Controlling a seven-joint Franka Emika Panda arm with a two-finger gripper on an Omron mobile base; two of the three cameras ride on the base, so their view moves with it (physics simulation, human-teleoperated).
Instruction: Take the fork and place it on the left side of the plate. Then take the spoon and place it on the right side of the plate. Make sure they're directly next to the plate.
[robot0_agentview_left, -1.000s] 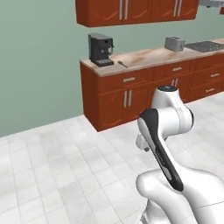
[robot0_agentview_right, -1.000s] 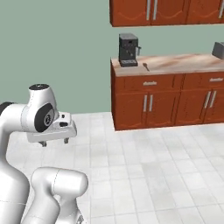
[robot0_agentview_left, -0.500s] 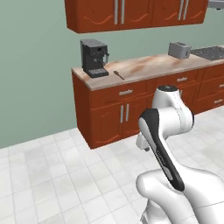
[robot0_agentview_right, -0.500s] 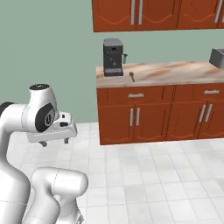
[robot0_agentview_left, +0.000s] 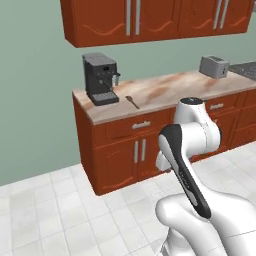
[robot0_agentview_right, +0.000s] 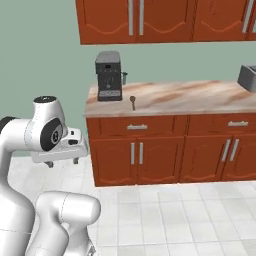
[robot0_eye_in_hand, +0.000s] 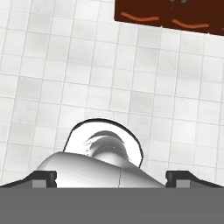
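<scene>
One utensil visible: spoon (robot0_agentview_left: 132, 101), dark brown, flat on the counter (robot0_agentview_left: 170, 87).
Coffee machine (robot0_agentview_left: 100, 79): at the counter's left end; spoon just to its right.
Spoon axis: front to back across the counter; handle toward the front edge, bowl toward the wall.
Toaster (robot0_agentview_left: 214, 65): far right on the counter, well apart from the spoon.
Gripper (robot0_agentview_right: 62, 162): jaws wide apart, holding nothing, over the floor.
Spoon relative to gripper: higher, farther forward, well apart.
</scene>
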